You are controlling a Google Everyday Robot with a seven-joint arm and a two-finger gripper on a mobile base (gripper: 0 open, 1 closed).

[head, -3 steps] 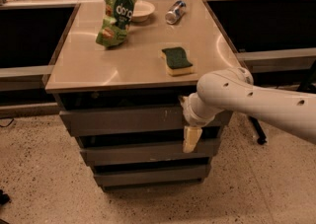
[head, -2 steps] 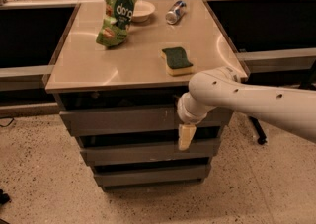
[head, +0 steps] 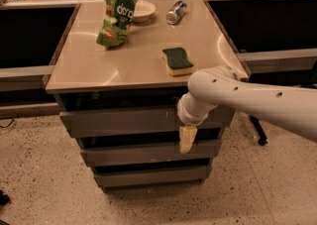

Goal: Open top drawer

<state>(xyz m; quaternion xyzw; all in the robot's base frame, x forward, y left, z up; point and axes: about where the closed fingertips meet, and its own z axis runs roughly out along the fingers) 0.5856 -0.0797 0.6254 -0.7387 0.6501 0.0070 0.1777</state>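
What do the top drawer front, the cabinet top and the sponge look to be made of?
The top drawer: apparently grey metal, matte, with small pale scratches right of centre. The cabinet top: smooth beige sheet, maybe laminate or coated metal; soft glare patches. The sponge: yellow foam under a dark green scouring layer. The gripper hangs before the top drawer's lower edge, right of centre.

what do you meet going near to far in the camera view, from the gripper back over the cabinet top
gripper at the lower edge of the top drawer → sponge → green snack bag → white bowl
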